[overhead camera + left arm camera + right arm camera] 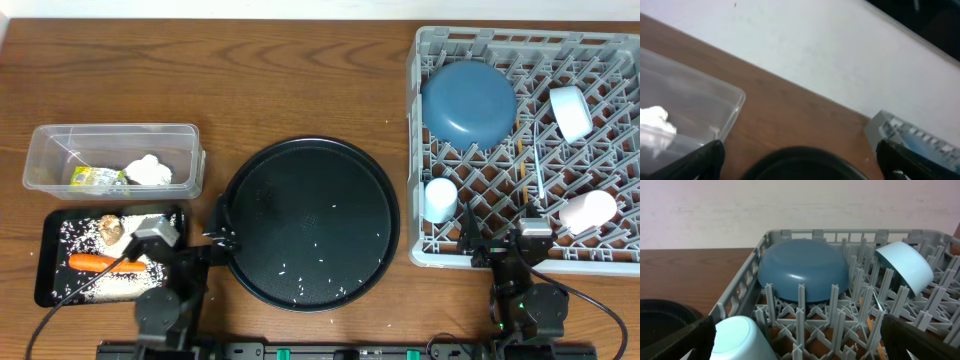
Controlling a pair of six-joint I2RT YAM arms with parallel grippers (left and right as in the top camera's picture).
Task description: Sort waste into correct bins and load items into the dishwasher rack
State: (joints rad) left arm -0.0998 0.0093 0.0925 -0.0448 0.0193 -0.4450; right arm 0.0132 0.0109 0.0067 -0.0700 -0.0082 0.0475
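Observation:
The grey dishwasher rack (424, 150) holds the dark blue bowl (468, 100), white bowl (571, 112), light-blue cup (440, 198), pink cup (587, 210), white spoon (537, 172) and chopstick (520, 150). The clear tub (60, 140) holds the yellow-green wrapper (97, 178) and white tissue (148, 170). The black rectangular tray (50, 275) holds the carrot (95, 263), food scraps (112, 228) and rice. My left gripper (800, 167) is open and empty near the table's front edge. My right gripper (800, 345) is open and empty at the rack's front edge, near the cup (740, 337) and blue bowl.
A large round black tray (310, 222) with a few rice grains lies in the middle, between the bins and the rack. Its rim shows in the left wrist view (805, 159), with the tub (715, 105) at left. The table's far edge meets a white wall.

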